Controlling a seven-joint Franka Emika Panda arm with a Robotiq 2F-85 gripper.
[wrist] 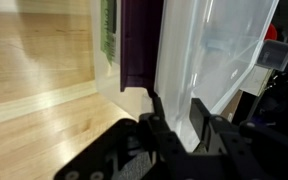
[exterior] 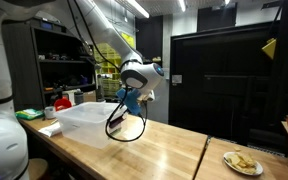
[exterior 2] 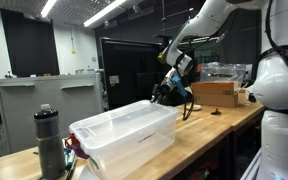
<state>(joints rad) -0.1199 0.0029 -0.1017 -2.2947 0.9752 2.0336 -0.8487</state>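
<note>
Wooden workbench (exterior: 174, 145) | fingers (wrist: 160, 125) grip clear bin's purple handle | black cable loop (exterior: 110, 124) beside | plate (exterior: 242, 163) well apart

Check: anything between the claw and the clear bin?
Nothing visible. In the wrist view the claw straddles the purple handle of the bin and looks clamped on it. The black cable loop hangs beside the bin in an exterior view, not between them.

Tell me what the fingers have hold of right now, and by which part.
The clear plastic bin: the fingers grip its purple handle at the upper edge, one finger on each side of it.
</note>
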